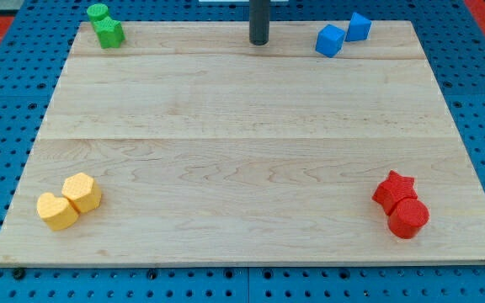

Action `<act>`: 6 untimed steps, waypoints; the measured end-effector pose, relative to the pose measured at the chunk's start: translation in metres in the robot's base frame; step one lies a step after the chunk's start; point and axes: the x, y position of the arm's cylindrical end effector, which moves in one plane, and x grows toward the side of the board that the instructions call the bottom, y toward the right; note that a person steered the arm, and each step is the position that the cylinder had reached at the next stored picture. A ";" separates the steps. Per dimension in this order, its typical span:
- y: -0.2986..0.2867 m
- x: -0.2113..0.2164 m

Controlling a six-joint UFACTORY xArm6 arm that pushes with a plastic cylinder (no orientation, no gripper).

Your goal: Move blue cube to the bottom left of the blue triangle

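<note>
The blue cube (330, 40) sits near the view's top right on the wooden board (242, 151). The blue triangle (359, 26) stands just up and to the right of it, the two touching or nearly so. My tip (259, 42) rests on the board at the top centre, well to the left of the blue cube and apart from it.
Two green blocks (105, 26) sit together at the top left corner. Two yellow blocks (69, 201) sit together at the bottom left. A red star (394, 190) and a red cylinder (408, 218) sit together at the bottom right. A blue pegboard surrounds the board.
</note>
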 end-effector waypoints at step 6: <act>0.070 0.105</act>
